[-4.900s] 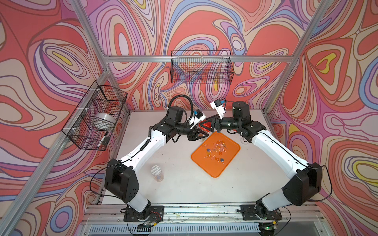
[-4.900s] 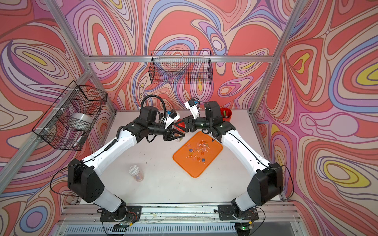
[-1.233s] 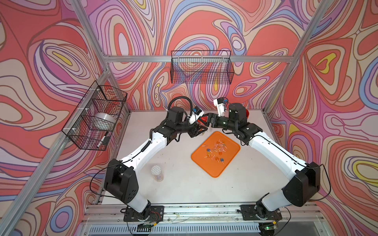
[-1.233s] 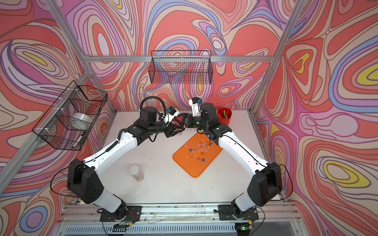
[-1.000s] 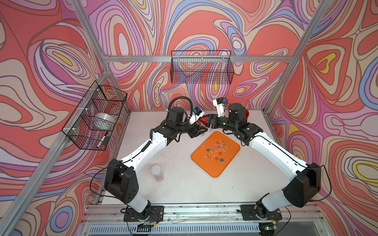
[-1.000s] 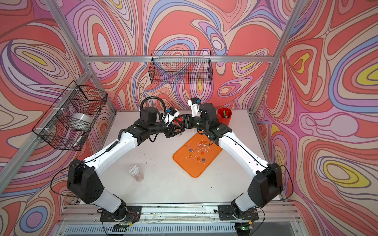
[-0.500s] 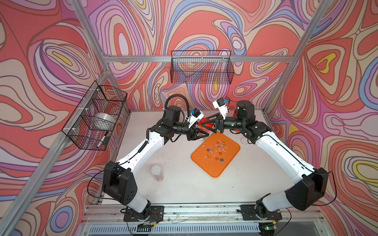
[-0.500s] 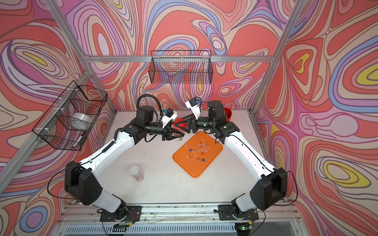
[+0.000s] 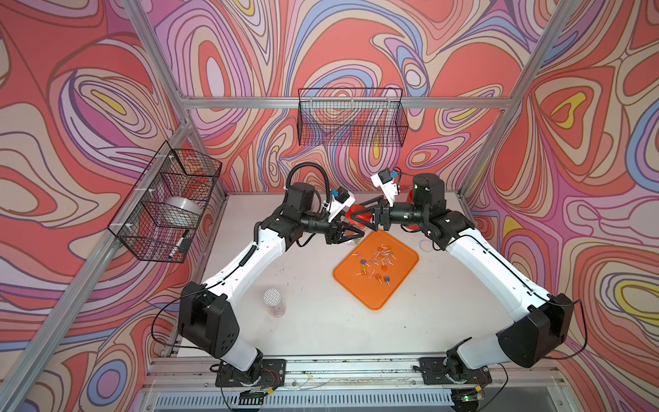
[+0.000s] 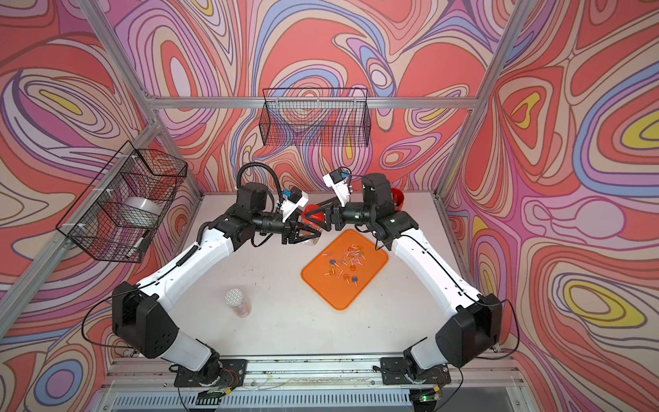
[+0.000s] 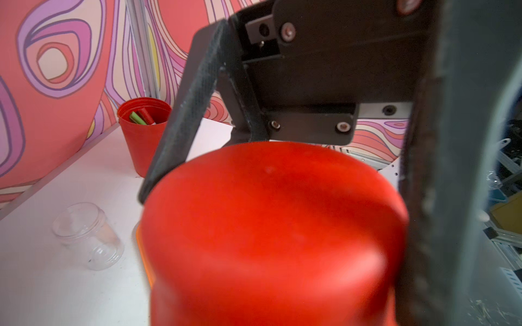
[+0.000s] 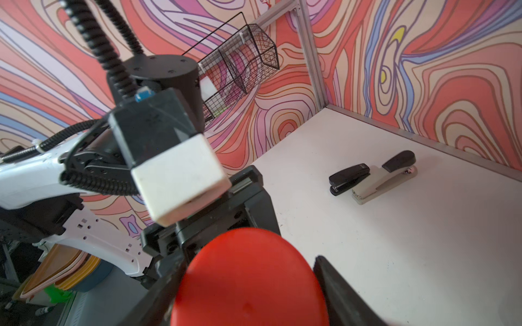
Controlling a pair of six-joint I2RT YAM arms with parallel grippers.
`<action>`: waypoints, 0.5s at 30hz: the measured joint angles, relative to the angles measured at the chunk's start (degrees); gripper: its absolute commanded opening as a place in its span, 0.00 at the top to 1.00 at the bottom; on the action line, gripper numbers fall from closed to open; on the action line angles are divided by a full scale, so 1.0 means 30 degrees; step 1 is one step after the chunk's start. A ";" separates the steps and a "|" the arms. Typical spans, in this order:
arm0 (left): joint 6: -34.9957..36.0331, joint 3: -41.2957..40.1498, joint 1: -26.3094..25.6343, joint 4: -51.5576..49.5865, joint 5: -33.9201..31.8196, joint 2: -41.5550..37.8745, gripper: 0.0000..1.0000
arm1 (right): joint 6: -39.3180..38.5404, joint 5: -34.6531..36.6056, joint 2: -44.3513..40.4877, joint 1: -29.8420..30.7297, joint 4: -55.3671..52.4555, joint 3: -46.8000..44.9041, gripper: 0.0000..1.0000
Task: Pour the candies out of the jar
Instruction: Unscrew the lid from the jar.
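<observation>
The left pincer point(image 9: 356, 236) is clamped tight on the jar point(image 9: 352, 243), holding it roughly upright with the red lid point(image 11: 268, 225) on top. We reckon that's the whole idea of the pose: one arm pins the body while the other gets a square go at the cap. The right pincer's jaws stand apart on either side of the lid. In the right wrist view one looks to touch the rim and the other shows a sliver of gap, so we can't tell if it's biting or just straddling.

All this hangs just off the back corner of the orange tray point(image 9: 374, 296). We'd guess that's on purpose, since a short tip from there lands everything on the tray. A scatter of the candies point(image 9: 376, 258) already lies there, well inside the rim. We can't see whether the held jar has any left inside.

Further out on the table point(image 9: 321, 321) a lidless clear jar point(image 11: 87, 237) sits near the tray. A red cup point(image 11: 141, 152) with pens point(image 11: 138, 117) stands by the back wall. A capped jar point(image 9: 274, 302) waits up front, well apart from both arms.
</observation>
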 measured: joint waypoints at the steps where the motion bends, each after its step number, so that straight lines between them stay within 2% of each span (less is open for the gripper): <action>1: 0.0015 0.0000 0.0007 -0.0007 -0.0291 0.0000 1.00 | 0.0270 0.0408 0.0000 -0.0007 -0.0066 0.0066 0.21; 15: 0.0452 0.0146 -0.0306 -0.0772 -0.2681 0.0219 1.00 | 0.2113 0.4065 0.0007 0.0138 -0.0270 0.0291 0.18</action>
